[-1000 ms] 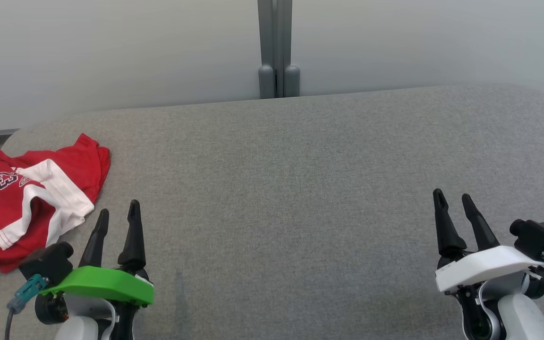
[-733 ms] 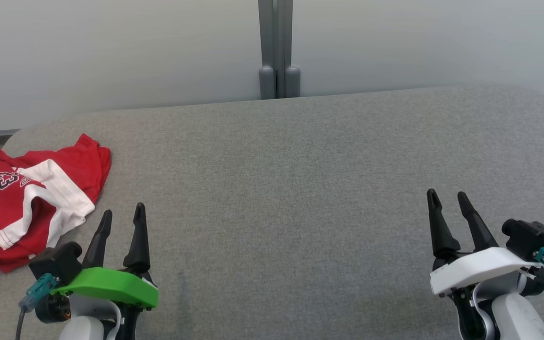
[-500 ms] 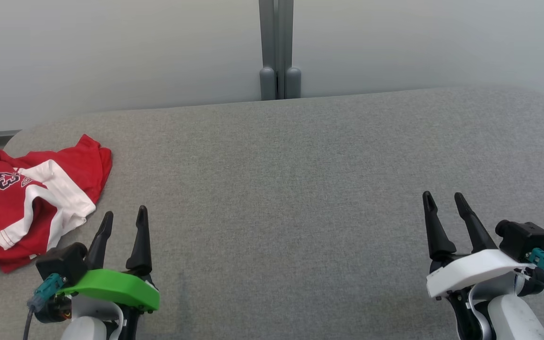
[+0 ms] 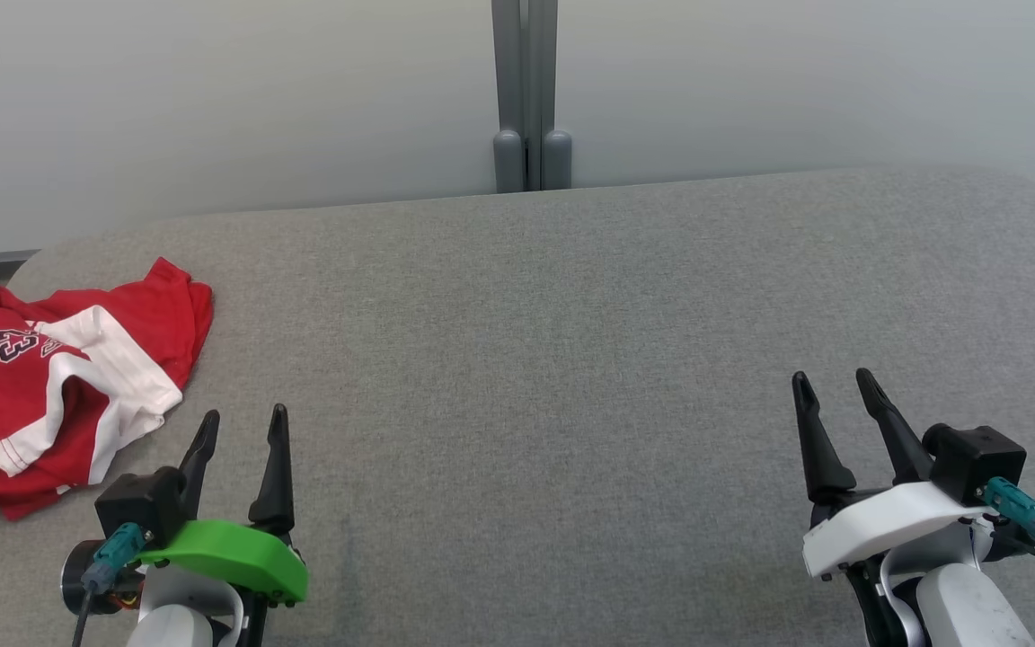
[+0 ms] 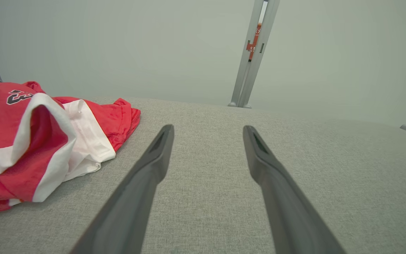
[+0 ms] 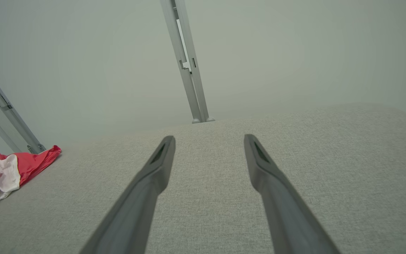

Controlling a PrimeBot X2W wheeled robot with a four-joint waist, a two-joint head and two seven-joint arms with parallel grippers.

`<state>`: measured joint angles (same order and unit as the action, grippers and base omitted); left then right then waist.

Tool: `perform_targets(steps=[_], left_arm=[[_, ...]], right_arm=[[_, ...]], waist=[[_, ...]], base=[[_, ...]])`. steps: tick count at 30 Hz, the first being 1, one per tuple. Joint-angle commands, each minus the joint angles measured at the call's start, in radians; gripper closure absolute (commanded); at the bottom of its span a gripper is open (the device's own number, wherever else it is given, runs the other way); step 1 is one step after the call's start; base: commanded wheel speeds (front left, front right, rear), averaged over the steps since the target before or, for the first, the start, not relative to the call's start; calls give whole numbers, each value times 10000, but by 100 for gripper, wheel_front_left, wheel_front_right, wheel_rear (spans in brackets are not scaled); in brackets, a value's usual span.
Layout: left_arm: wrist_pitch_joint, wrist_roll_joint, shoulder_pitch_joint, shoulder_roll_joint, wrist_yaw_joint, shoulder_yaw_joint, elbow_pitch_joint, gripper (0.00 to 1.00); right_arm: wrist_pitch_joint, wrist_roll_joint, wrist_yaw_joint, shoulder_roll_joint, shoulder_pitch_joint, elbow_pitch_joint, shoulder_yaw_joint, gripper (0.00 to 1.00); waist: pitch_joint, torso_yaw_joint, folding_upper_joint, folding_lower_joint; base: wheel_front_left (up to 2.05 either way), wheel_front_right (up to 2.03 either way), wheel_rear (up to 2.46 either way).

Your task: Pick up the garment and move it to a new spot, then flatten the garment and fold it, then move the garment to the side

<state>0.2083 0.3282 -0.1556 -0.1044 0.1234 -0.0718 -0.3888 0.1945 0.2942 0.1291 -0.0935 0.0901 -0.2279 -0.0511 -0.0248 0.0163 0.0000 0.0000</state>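
Observation:
The garment (image 4: 50,377), red with white panels and a dark "23", lies crumpled at the far left of the grey cushioned surface (image 4: 571,341). It fills the left side of the left wrist view as the garment (image 5: 30,137) and shows small at the left edge of the right wrist view as the garment (image 6: 9,169). My left gripper (image 4: 243,418) stands open just right of the garment's near corner, not touching it, with nothing between its fingers (image 5: 153,158). Near the lower right, my right gripper (image 4: 832,377) is open and empty too, its fingers (image 6: 157,165) over bare fabric.
A grey metal post (image 4: 526,90) stands behind the surface against a pale wall. The surface's rounded far edge runs across the head view, and its left corner curves away just behind the garment.
Both grippers have drawn back toward the bottom of the head view, the left one also shifting slightly right, the right one slightly left. The garment has not moved.

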Motion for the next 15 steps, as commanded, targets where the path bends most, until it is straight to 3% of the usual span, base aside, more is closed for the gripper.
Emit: perform_targets(steps=[1, 15], left_arm=[[99, -251, -245, -72, -34, -23, -29, 0], [376, -1109, -332, -71, -69, 0, -294, 0]], right_arm=[[95, -247, 25, -33, 89, -3, -18, 0], [370, -1086, 18, 77, -63, -59, 78, 0]], waist=[[0, 9, 0, 0], [-8, 68, 0, 0]], base=[[0, 0, 0], [0, 0, 0]])
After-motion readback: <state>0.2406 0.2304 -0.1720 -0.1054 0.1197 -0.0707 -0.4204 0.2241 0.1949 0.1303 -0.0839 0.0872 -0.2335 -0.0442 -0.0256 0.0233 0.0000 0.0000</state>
